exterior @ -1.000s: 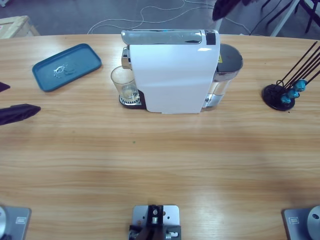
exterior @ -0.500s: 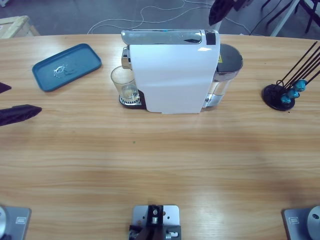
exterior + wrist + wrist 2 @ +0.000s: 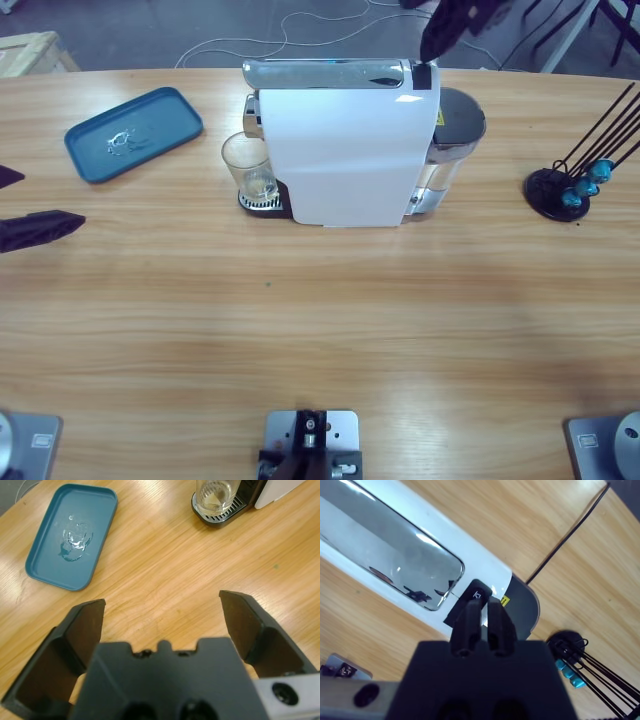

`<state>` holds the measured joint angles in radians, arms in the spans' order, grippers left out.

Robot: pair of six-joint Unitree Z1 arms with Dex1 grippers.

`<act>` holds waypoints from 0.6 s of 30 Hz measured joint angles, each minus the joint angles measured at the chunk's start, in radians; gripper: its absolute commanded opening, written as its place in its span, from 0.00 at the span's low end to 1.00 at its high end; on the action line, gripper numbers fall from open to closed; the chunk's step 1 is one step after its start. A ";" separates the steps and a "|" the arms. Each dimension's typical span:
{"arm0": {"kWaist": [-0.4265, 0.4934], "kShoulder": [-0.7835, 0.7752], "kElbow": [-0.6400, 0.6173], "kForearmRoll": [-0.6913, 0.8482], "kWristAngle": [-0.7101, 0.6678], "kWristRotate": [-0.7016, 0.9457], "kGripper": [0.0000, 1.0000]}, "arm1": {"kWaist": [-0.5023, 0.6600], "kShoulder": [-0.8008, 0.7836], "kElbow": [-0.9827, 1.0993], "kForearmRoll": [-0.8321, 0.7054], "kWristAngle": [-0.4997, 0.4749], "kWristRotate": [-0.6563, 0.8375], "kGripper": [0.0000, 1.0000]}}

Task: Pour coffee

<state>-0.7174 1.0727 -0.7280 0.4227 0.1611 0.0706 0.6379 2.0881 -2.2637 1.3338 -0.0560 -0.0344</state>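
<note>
a long wooden table (image 3: pixel 320 330) seen from above. a white coffee machine (image 3: pixel 345 150) with a chrome top stands near the far edge, about midway along it, with a grey water tank (image 3: pixel 455 125) at its right end. a clear glass tumbler (image 3: pixel 248 168) sits on the machine's drip grate (image 3: pixel 258 203) at the machine's left end; in the left wrist view the tumbler (image 3: pixel 215 494) shows only a shallow trace of liquid at its bottom, too faint to tell whether it is coffee. a teal tray (image 3: pixel 134 133) lies near the far left corner of the table, with small clear puddles on it. a black capsule stand (image 3: pixel 560 193) holding a few blue capsules (image 3: pixel 585 185) stands near the right edge. the left gripper (image 3: pixel 40 228) hangs at the table's left edge with its black jaws spread wide and nothing between them, well apart from the tray and tumbler. the right gripper (image 3: pixel 440 35) hangs over the far edge just above the machine's black button end (image 3: pixel 470 600); its jaws are pressed together, gripping nothing, and whether they touch the machine cannot be told.
</note>
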 measured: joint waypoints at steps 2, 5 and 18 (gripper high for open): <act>0.000 0.000 0.000 0.000 0.001 0.000 0.99 | 0.003 -0.004 0.010 -0.002 0.000 0.005 0.00; 0.000 0.000 0.001 0.000 0.001 0.000 0.99 | 0.007 -0.011 0.026 -0.013 0.000 0.012 0.00; 0.000 0.001 0.002 0.000 0.002 0.000 0.99 | 0.018 -0.029 -0.075 0.036 0.004 0.018 1.00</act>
<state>-0.7174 1.0735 -0.7262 0.4227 0.1628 0.0706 0.6557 2.0594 -2.3392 1.3701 -0.0515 -0.0160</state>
